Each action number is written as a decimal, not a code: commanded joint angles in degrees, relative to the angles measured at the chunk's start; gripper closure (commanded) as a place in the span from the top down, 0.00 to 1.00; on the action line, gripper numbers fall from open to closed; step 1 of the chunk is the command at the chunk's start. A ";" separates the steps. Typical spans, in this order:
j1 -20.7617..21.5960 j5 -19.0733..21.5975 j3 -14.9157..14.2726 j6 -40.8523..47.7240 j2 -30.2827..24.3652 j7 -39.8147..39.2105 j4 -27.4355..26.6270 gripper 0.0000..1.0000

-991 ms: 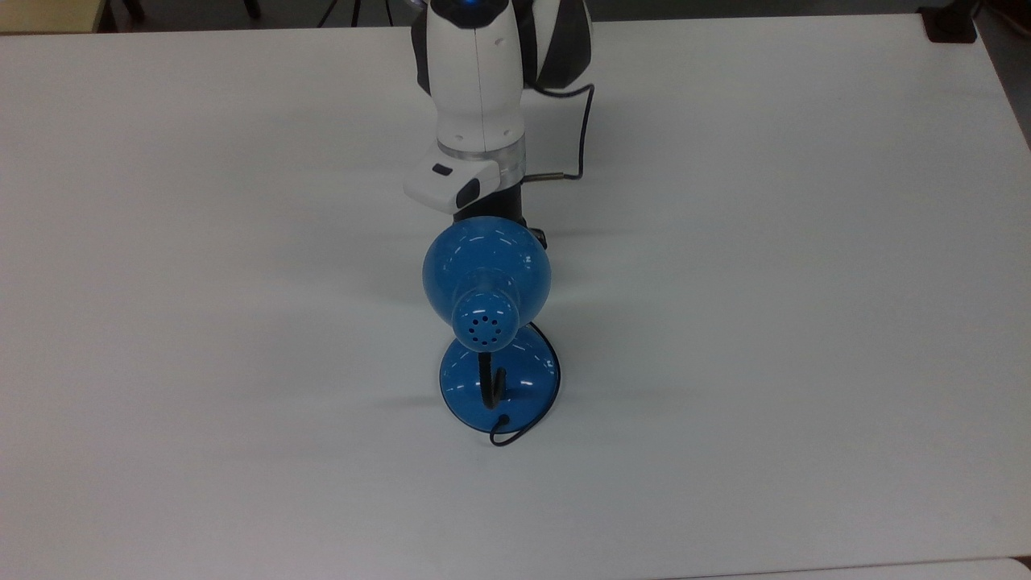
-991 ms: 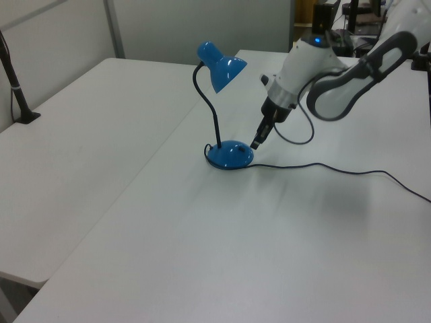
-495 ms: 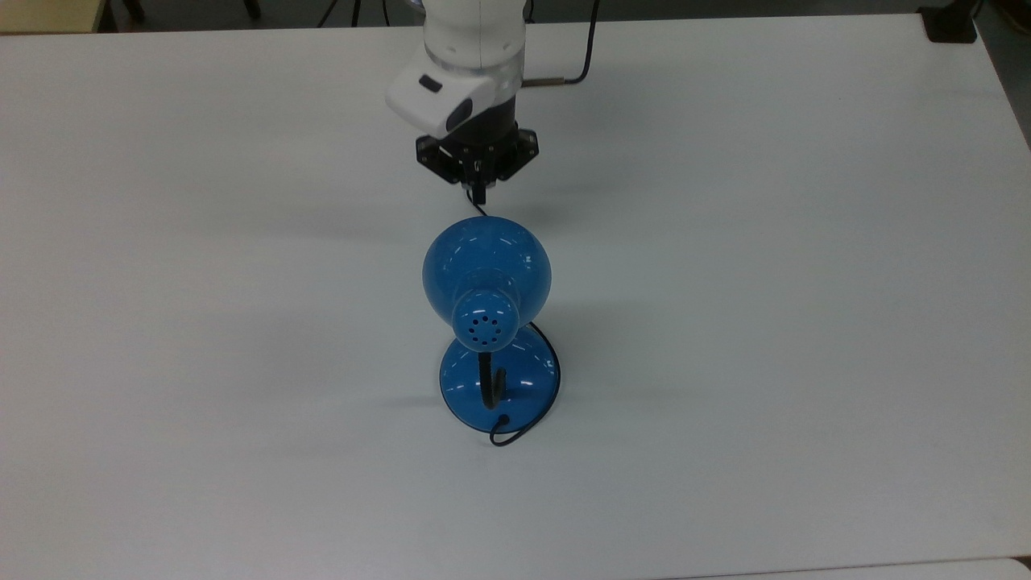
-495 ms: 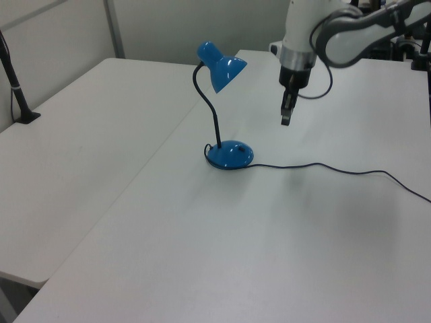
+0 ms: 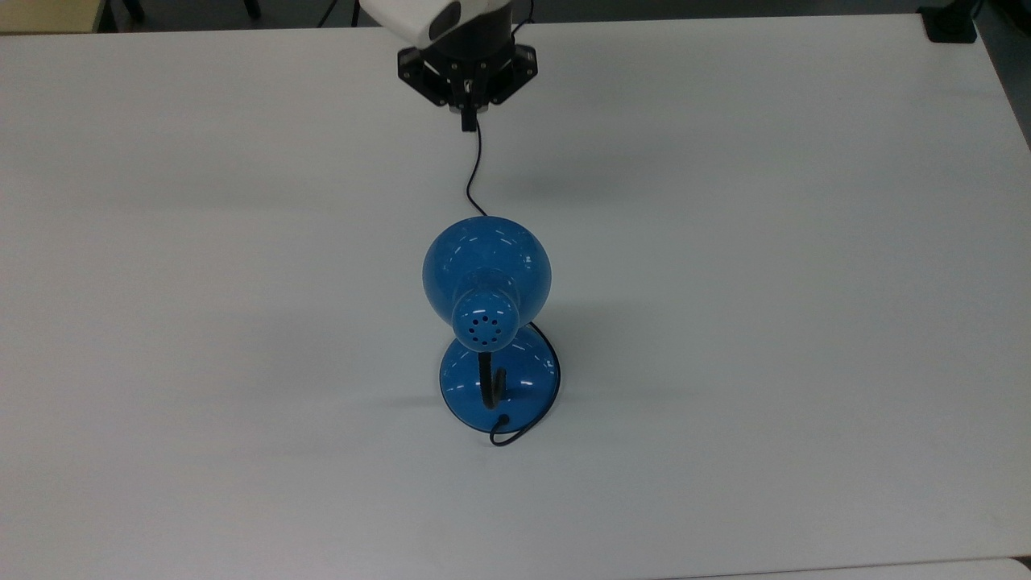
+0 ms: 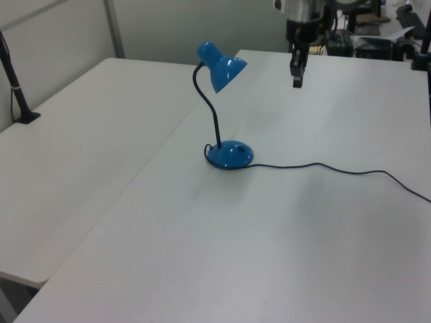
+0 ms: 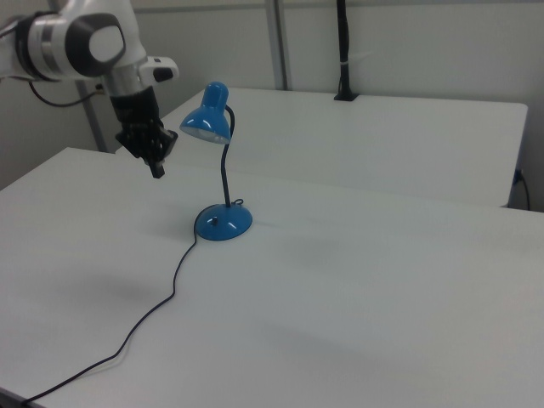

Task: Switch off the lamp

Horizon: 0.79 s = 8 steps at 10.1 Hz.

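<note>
The blue lamp (image 5: 487,278) stands mid-table, its vented shade above a round domed base (image 5: 523,379) on a black gooseneck. It also stands in the left view as lamp (image 6: 221,67) with base (image 6: 230,154), and in the right view as lamp (image 7: 209,119) with base (image 7: 224,223). No glow comes from the shade. My gripper (image 5: 466,122) hangs shut and empty well above the table, beyond the shade at the top view's top. The same gripper (image 6: 297,81) sits up right of the shade in the left view, and gripper (image 7: 158,168) is left of the shade in the right view.
The lamp's thin black cord (image 6: 337,168) trails across the white table (image 5: 765,282) toward the left view's right, and cord (image 7: 161,302) runs to the right view's lower left. A black post (image 7: 342,51) is clamped to the neighbouring table.
My gripper has lifted from beside the lamp's base and drawn back up and away from the lamp. The lamp has not moved.
</note>
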<state>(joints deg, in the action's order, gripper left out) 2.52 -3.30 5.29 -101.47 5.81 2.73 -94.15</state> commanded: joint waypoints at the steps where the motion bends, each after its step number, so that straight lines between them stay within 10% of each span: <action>1: 0.56 -0.30 -0.54 5.66 -2.29 1.40 3.35 0.03; 3: 0.12 -0.74 -0.63 6.81 -3.52 1.31 3.36 0.57; 5: 0.29 -2.05 -0.54 7.86 -3.96 1.05 3.18 0.87; 8: 0.47 -1.97 -0.54 9.01 -5.10 1.31 2.74 1.00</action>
<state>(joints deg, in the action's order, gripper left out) 2.36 -4.70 5.07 -94.28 2.75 3.10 -90.75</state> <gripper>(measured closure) 0.062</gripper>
